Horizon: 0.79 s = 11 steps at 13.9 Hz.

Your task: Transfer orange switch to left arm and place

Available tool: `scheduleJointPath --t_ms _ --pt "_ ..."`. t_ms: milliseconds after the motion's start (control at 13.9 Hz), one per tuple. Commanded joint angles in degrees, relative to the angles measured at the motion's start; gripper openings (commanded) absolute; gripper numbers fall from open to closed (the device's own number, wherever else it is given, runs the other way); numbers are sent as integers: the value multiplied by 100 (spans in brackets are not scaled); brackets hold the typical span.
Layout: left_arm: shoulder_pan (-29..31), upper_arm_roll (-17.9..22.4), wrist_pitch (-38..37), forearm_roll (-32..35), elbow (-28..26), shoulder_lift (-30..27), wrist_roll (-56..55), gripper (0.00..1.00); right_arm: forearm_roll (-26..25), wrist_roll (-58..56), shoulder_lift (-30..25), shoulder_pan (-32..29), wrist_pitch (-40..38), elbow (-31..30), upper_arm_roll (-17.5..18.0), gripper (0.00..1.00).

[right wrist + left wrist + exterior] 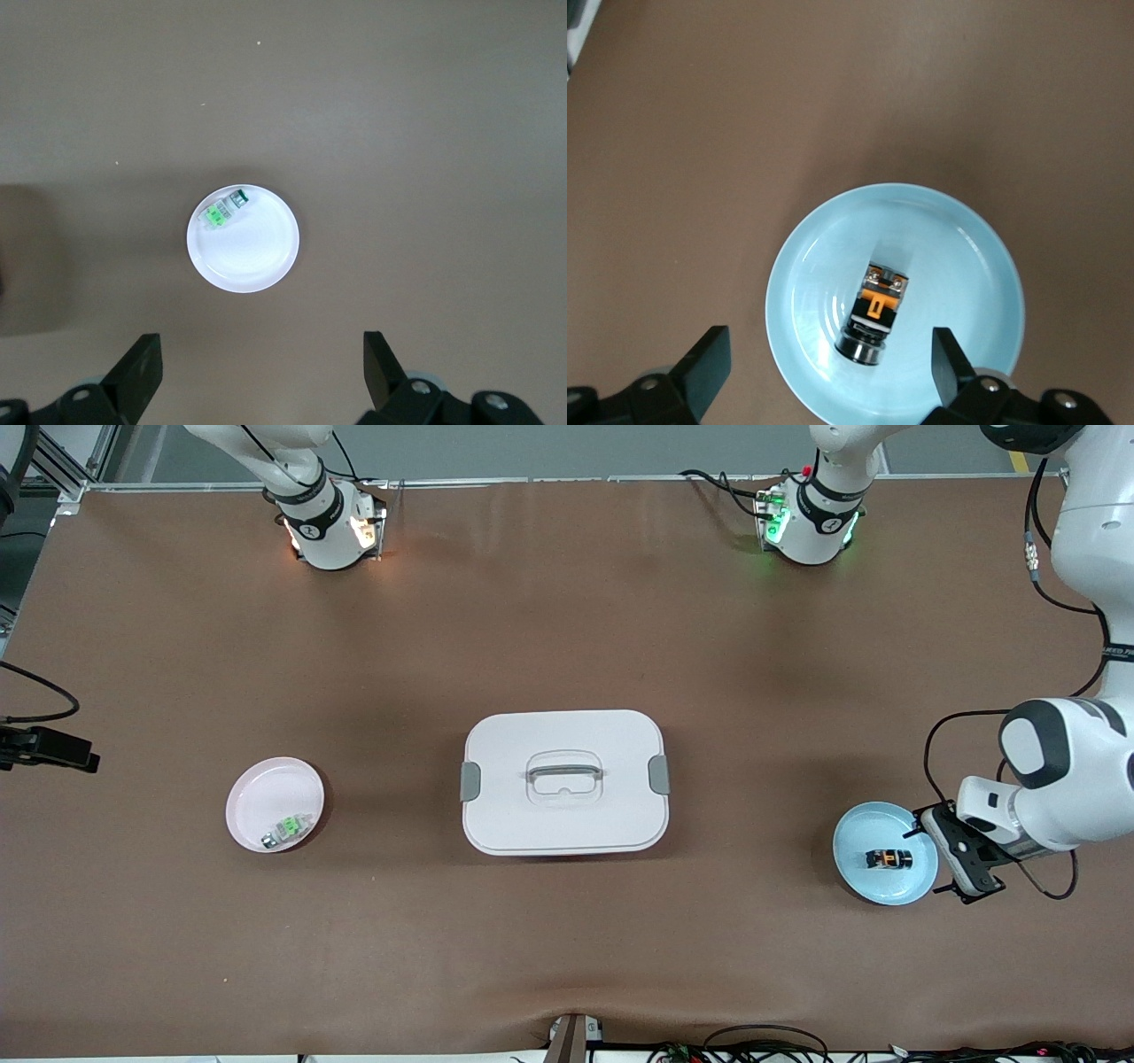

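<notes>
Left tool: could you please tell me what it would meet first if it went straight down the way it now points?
Most likely the orange switch lying in the blue plate; the open left tool frames it, though depth is unclear.

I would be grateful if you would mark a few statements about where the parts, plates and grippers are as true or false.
1. The orange switch lies on the blue plate. True.
2. The left gripper is shut on the switch. False: its fingers stand open, with the switch lying free on the plate.
3. The box sits between the two plates. True.
4. The pink plate is empty. False: a green-and-white part lies in it.
5. The right gripper is open above the pink plate. True.
</notes>
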Motion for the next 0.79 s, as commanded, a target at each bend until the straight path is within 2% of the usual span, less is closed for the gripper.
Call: scheduleJointPath --t_ms 0,144,361,722 --pt "2 -75 -638 -36 177 -356 -1162 100 -12 154 -157 -56 -25 -36 41 100" --pt "28 -303 -867 -44 187 -601 -2234 100 373 154 -280 -73 -8 -36 33 100" --pt "11 -444 -1429 -44 187 -988 -4036 100 463 154 -438 -143 -121 -71 32 100" --pt "2 -585 -2079 -36 143 -1594 -6586 100 507 137 -500 -249 -1149 -63 76 100"
